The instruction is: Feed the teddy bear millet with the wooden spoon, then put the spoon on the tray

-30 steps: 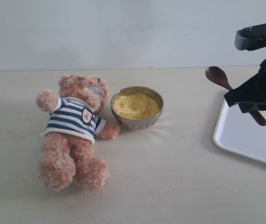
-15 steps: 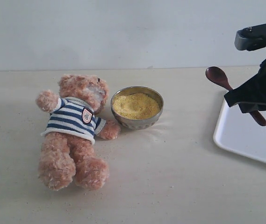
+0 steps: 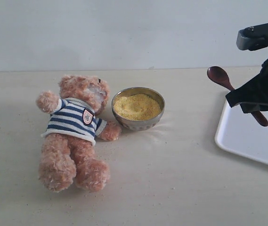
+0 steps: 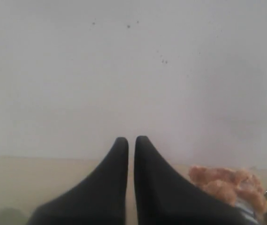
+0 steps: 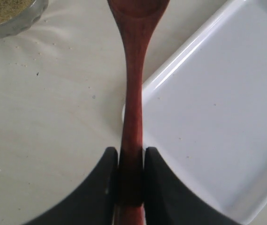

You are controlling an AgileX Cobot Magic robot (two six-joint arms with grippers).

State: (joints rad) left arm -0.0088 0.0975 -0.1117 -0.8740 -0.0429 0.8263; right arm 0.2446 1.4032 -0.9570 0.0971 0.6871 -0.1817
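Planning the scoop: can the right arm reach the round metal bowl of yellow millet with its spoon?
Probably yes: right gripper is shut on the dark reddish-brown wooden spoon, and only bare tabletop lies between it and the metal bowl.

No legible text, brand, number or sign appears in any view; the only label-like item is the small chest badge (image 3: 87, 116) on the teddy bear (image 3: 75, 136), and its markings are too small to read.
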